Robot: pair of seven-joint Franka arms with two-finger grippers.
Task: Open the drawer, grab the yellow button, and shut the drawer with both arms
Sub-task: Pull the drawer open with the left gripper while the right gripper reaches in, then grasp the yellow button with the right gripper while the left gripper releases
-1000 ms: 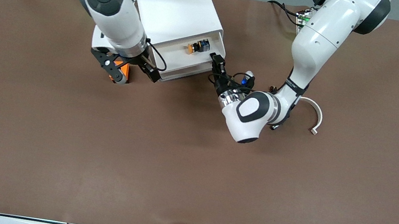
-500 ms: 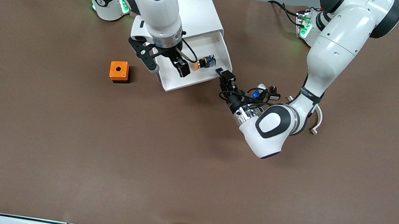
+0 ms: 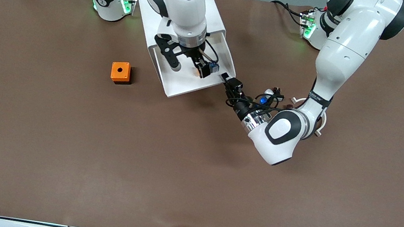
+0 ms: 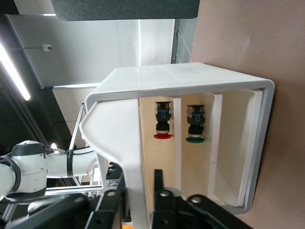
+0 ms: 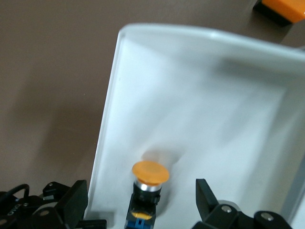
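The white cabinet (image 3: 216,9) has its drawer (image 3: 180,86) pulled out. The button (image 3: 212,67), with orange cap and black body, lies in the drawer, close to its front wall. My right gripper (image 3: 189,67) hangs open over the drawer. In the right wrist view the button (image 5: 148,181) lies between the right gripper's (image 5: 138,202) spread fingers, untouched. My left gripper (image 3: 231,83) is opening at the drawer's front wall. In the left wrist view that white wall (image 4: 136,191) stands between the left gripper's (image 4: 137,198) fingers.
An orange cube with a round hole (image 3: 120,72) sits on the brown table toward the right arm's end, and shows in the right wrist view (image 5: 281,9). A white curved part (image 3: 321,121) lies by the left arm. Red-capped (image 4: 162,125) and green-capped (image 4: 195,128) buttons sit inside the cabinet.
My right arm has swung from over the orange cube to over the drawer and come down around the button. My left gripper has pulled the drawer farther out.
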